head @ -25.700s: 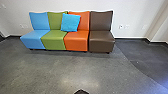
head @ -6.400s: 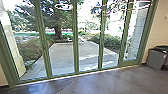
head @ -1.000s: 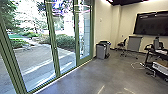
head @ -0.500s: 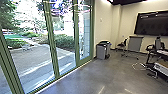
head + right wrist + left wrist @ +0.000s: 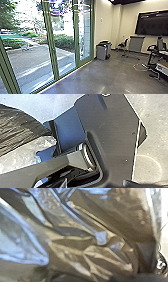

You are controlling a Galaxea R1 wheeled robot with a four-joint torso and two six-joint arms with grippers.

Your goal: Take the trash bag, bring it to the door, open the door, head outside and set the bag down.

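How far the left hand is open cannot be told, nor can the same be said of the right; whether either has a grip on anything is equally unclear. The trash bag (image 5: 105,250) lies right up close to the camera in the left wrist view, its thin, glossy plastic crumpled into sharp folds, brown and grey with bluish-white highlights along the creases. In the right wrist view, dark, finely wrinkled plastic (image 5: 20,129) sits above a pale, see-through crumpled piece (image 5: 30,151), beside the robot's own dark plate. In the head view the robot is indoors, facing glass panels (image 5: 63,53) set in a green frame (image 5: 51,42). Through the glass run a paved area (image 5: 32,58) crossed by bright bands of sunlight, low shrubs (image 5: 63,41) beyond it, and leafy branches (image 5: 7,15) higher up. Past the end of the frame, near the cream wall (image 5: 103,27), stands a grey bin (image 5: 101,52) with a dark top. Farther into the room come a dark chair (image 5: 122,45) and an upright grey panel (image 5: 136,44), with a large black screen (image 5: 152,23) mounted on the wall above. A worktop (image 5: 163,53) enters at the right edge, a white box (image 5: 162,68) lower down by it and a pale cable (image 5: 138,68) looping near the grey floor (image 5: 100,75), which carries streaks of reflected light.
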